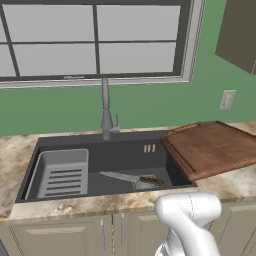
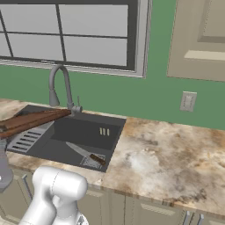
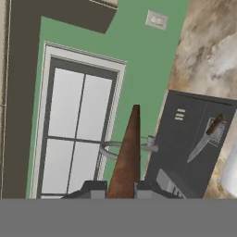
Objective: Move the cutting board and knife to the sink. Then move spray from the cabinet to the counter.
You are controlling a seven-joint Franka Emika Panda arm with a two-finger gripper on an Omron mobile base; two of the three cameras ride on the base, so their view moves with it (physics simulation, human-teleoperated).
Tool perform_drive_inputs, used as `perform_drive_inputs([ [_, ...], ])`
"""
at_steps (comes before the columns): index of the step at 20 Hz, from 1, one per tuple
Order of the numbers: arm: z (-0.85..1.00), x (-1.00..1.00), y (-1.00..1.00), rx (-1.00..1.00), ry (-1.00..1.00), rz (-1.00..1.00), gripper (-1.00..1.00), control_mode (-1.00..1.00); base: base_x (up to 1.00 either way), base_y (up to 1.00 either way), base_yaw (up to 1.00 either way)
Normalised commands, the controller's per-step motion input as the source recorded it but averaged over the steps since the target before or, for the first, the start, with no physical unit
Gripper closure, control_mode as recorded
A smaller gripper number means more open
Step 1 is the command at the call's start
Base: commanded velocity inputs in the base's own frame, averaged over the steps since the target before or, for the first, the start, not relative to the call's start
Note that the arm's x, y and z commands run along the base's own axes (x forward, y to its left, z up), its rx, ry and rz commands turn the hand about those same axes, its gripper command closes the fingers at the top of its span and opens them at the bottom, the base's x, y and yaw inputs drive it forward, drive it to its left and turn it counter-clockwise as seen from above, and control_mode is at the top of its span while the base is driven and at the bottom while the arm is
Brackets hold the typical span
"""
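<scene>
Pincer (image 3: 119, 193) grips cutting board (image 1: 212, 147) edge (airborne); knife (image 1: 131, 177) below.

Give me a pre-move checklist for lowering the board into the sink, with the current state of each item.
1. Gripper shut on cutting board: ok.
2. Knife already lying in sink basin: ok.
3. Board clear of faucet: cannot tell; hand view shows them overlapping.
4. Board inside basin: not ok; held above its right side.
5. Knife out of the drop spot: cannot tell; it lies right of the rack insert.
</scene>
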Motion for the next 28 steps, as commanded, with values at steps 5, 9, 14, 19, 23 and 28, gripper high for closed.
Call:
perform_drive_inputs([
  [5, -0.10, 0.69, 0.00, 0.00, 0.27, 0.18, 1.00, -1.00, 0.00, 0.00, 0.00],
  [9, -0.12, 0.58, 0.00, 0.00, 0.21, 0.23, 1.00, -1.00, 0.00, 0.00, 0.00],
  [14, -0.24, 0.52, 0.00, 0.00, 0.08, 0.27, 1.00, -1.00, 0.00, 0.00, 0.00],
  [19, -0.39, 0.27, -0.02, 0.09, 0.01, 0.22, 1.00, -1.00, 0.00, 0.00, 0.00],
  [23, -0.23, 0.26, -0.09, 0.01, 0.00, 0.18, 1.00, -1.00, 0.00, 0.00, 0.00],
  [28, -0.03, 0.61, -0.13, 0.01, 0.09, 0.11, 1.00, -1.00, 0.00, 0.00, 0.00],
])
